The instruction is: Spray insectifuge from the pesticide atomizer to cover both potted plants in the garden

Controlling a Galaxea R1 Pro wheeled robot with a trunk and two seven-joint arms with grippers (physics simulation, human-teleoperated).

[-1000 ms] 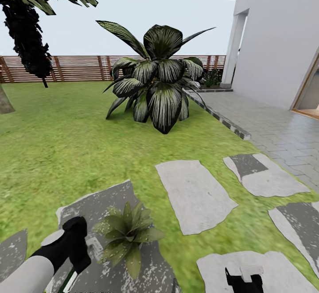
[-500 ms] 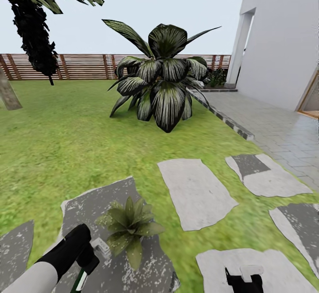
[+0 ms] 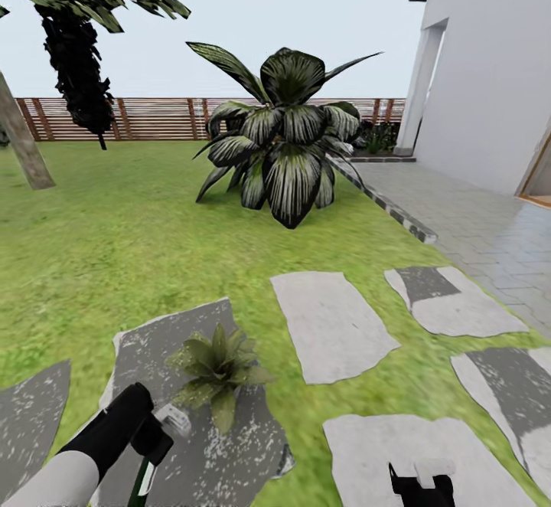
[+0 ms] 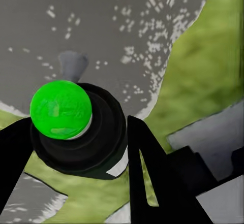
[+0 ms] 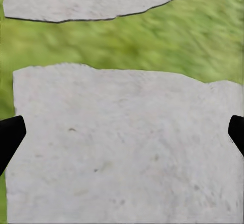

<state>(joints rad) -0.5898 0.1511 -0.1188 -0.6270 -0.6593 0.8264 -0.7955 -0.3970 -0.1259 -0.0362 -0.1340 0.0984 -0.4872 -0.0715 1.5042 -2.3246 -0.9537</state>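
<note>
1. Grass lawn (image 3: 138,246) and grey stepping stones (image 3: 333,323) made up the ground, with a wooden fence (image 3: 138,118) at the back, a big striped-leaf shrub (image 3: 287,147) mid-lawn and a white house wall (image 3: 490,70) beside paving. Against the pictures of a second before, the whole scene was seen shifted right and slightly down, so the camera, not the garden, was judged to have moved.

2. One potted plant (image 3: 218,365) was seen on a speckled stone (image 3: 199,430), just beside the left arm's tip; it had drifted up the picture as the view turned.

3. The left gripper (image 4: 86,148) was seen clamped on the pesticide atomizer (image 4: 76,132), its dark fingers (image 4: 152,168) pressed to both sides of the bottle, green dot uppermost. The arm had swung a little right, staying close beside the plant.

4. The right gripper (image 3: 419,484) was held low over a pale stone (image 5: 122,148), fingers wide apart and empty.

5. Spraying of this rosette was judged the step in hand; a second plant was not identified.
</note>
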